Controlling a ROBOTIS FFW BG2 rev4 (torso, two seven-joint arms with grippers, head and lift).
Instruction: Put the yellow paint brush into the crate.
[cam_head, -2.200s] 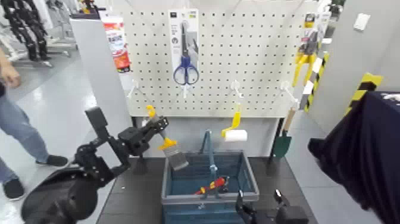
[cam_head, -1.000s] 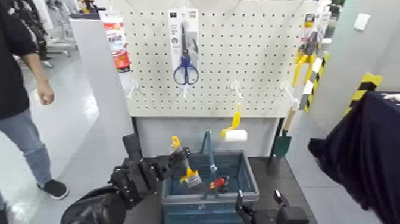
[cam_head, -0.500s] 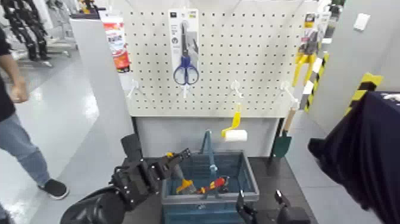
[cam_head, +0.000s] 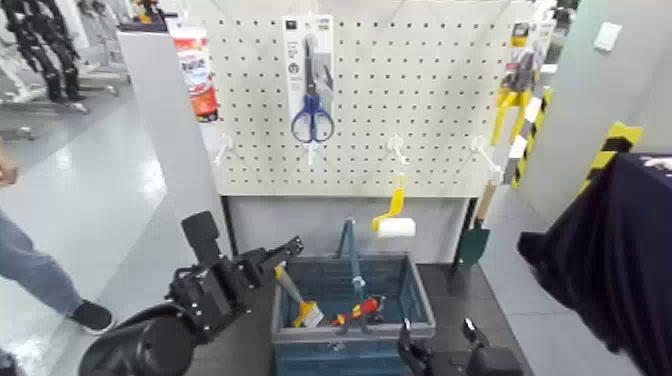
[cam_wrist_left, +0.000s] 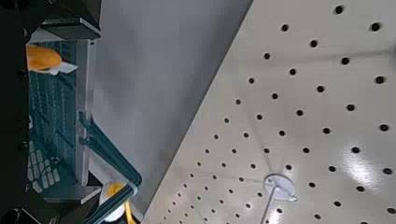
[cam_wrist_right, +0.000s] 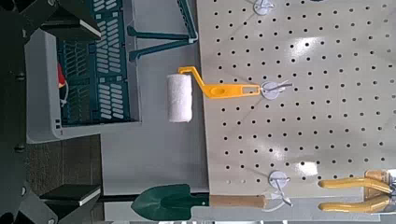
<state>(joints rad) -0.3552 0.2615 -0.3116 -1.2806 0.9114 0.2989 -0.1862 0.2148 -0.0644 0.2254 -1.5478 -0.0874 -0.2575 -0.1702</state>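
The yellow paint brush (cam_head: 300, 311) rests inside the crate (cam_head: 350, 331) at its left end. It leans with its pale bristles down and its handle up toward the crate's left wall. My left gripper (cam_head: 284, 259) hovers just above the crate's left rim, open and holding nothing. In the left wrist view the yellow paint brush (cam_wrist_left: 43, 58) shows as an orange patch with pale bristles inside the crate (cam_wrist_left: 58, 126). My right gripper (cam_head: 437, 341) is parked low in front of the crate, open. The crate (cam_wrist_right: 90, 73) also shows in the right wrist view.
A red-and-yellow tool (cam_head: 358, 310) lies in the crate beside its blue hoop handle (cam_head: 350, 250). The pegboard (cam_head: 430, 120) behind holds scissors (cam_head: 312, 108), a yellow-handled roller (cam_head: 394, 222) and a green trowel (cam_head: 474, 240). A person's leg (cam_head: 30, 268) is far left and a dark cloth (cam_head: 610, 260) is at the right.
My left gripper carried the brush over the crate, opened and let it drop inside, then drew back a little to the left. The person moved off to the left.
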